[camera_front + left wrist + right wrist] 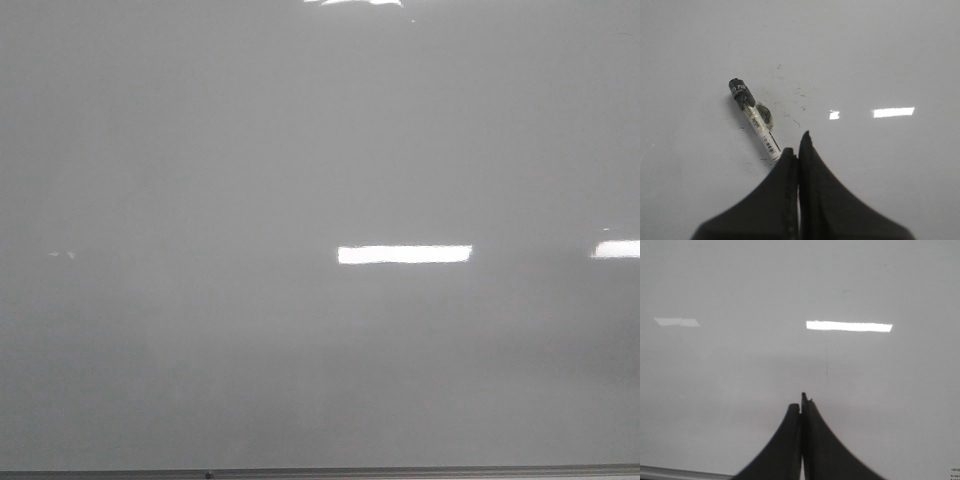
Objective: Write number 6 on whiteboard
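1. The whiteboard (200, 150) filled the front view — blank, no 6 drawn, its frame along the near edge.
2. One marker (753, 117) lay flat on the board just beside the left claw (798, 146); it looked light, stiff and slippery — best pinched mid-barrel.
3. Both claws were pressed together and empty, the right claw (802, 402) too.
4. Count: one board, one marker, two claws.
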You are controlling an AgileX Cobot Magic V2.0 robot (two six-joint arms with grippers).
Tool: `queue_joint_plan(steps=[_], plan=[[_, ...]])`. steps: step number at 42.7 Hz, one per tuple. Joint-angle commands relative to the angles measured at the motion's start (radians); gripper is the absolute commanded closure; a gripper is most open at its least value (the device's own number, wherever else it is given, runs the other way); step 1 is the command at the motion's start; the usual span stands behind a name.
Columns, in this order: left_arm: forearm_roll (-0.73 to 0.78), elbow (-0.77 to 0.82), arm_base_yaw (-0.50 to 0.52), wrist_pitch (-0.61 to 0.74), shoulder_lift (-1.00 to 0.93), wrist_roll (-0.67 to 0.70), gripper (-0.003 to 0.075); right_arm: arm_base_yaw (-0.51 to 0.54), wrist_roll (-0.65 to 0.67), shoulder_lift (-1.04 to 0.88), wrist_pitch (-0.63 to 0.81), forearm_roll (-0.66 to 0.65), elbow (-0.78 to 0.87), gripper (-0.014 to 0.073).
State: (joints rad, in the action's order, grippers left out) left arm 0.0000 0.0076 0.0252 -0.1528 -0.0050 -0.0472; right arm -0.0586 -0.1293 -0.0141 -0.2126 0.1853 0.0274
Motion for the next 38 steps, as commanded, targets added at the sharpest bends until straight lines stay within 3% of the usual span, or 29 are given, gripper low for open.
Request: queue_joint_plan(steps=[1,10,16,30,38], plan=[[0.000,0.004,-0.004,0.083,-0.016,0.009,0.0741,0.003,-0.009,-0.015,0.119,0.002,-0.015,0.0662],[-0.013,0.004,-0.004,0.164,-0.016,0.009,0.0741,0.003,-0.008,-0.015,0.203,0.003,-0.020,0.0662],[-0.013,-0.035,-0.004,0.283,-0.015,0.009,0.0741,0.003,-0.003,-0.015,0.148,0.004,-0.113,0.0662],[0.000,-0.387,-0.004,-0.075,0.199,0.009,0.0741,0.004,-0.003,0.182,-0.118,0.004,-0.440,0.0654],[0.000,-0.424,-0.004,-0.108,0.299,0.009,0.0740,0.004,-0.003,0.320,-0.120,0.004,-0.500,0.0654]])
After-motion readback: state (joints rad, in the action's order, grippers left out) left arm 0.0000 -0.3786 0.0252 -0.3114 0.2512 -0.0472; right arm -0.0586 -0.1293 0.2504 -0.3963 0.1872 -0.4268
